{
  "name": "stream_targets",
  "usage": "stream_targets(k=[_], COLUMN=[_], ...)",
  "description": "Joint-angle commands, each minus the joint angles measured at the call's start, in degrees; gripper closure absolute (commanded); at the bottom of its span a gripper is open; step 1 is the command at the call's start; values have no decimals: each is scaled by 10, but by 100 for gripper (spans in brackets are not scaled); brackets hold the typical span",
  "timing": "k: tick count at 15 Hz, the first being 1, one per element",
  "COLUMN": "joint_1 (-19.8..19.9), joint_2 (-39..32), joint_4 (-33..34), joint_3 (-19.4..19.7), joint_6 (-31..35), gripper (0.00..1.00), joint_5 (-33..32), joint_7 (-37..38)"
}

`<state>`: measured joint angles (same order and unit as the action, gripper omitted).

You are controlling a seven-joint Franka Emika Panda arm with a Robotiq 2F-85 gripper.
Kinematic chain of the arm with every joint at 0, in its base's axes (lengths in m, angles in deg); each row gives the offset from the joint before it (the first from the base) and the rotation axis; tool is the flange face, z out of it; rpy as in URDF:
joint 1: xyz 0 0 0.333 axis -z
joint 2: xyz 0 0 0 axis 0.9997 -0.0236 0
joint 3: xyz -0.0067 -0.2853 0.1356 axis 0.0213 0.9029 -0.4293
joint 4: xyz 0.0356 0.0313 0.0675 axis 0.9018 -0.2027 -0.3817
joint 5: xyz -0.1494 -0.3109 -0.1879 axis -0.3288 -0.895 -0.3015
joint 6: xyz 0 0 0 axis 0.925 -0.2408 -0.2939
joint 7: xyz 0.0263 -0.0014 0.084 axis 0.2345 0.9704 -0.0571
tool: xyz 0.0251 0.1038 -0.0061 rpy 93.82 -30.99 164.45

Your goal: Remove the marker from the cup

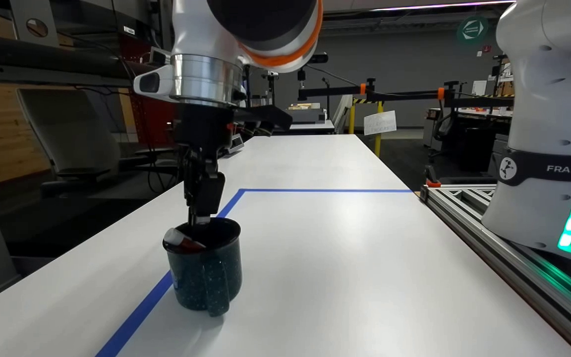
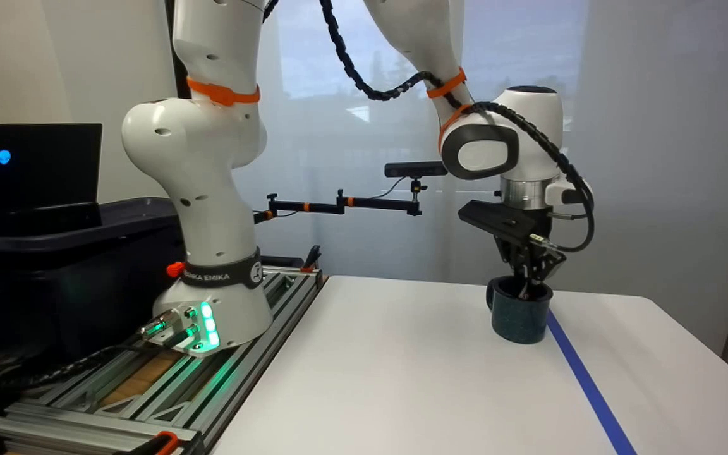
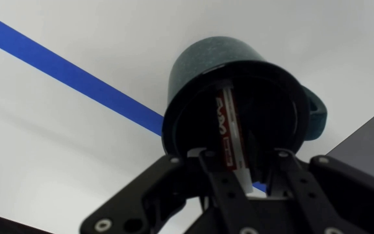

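Marker (image 3: 231,133) in cup (image 3: 213,53), white end up at rim | your gripper (image 3: 241,154): fingers apart, marker btwn, no grip seen | risk: pinch off-ctr, it cld slip deeper; pull sideways, you cld catch rim & tip cup

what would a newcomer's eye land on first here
Probably the big white robot arm, standing beside the white table and stretching over it, with green lights glowing on its base. Next, the speckled teal cup on that table, by a strip of blue tape, with the jaws at its mouth. Inside the cup, in the wrist view, leans a red and white marker.
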<state>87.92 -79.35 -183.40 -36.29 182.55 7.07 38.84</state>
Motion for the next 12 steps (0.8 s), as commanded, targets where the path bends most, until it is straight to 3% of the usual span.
stream_targets(k=[1, 10, 12], joint_1=[8, 15, 18], joint_2=[-1, -10, -13], joint_4=[-4, -1, -1], joint_3=[-15, -11, -12], joint_6=[8, 11, 13], gripper=[68, 60, 65], joint_5=[-21, -45, -50], joint_7=[4, 4, 3])
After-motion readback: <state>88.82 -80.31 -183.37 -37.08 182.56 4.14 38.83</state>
